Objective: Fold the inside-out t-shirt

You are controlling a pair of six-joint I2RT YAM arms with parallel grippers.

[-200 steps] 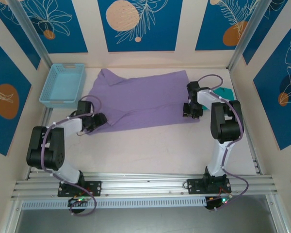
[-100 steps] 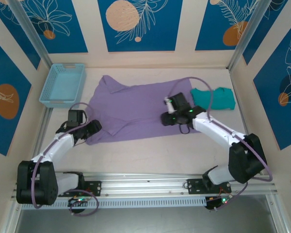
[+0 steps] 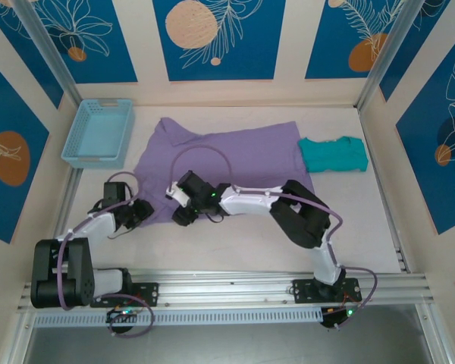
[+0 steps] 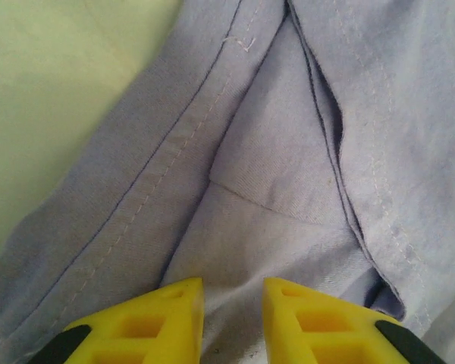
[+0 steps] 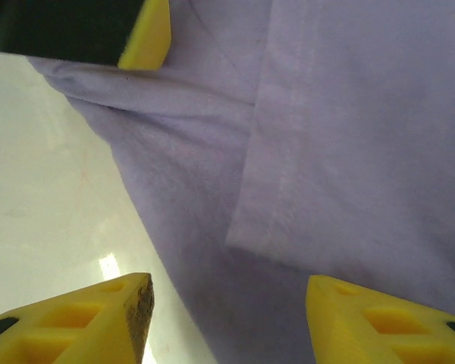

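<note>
The shirt [image 3: 235,163] lies spread mostly flat on the table [image 3: 235,243], no fold yet made, with the left tool [image 3: 139,213] narrowly parted on its near-left corner, gripping nothing I can see, and the right tool [image 3: 183,217] wide open and empty beside it.

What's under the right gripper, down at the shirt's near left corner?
Under the open right gripper lies the t-shirt, its seamed edge, with bare table beside it. From above, the gripper hides that patch of fabric, and whatever the cloth covers is unseen.
</note>
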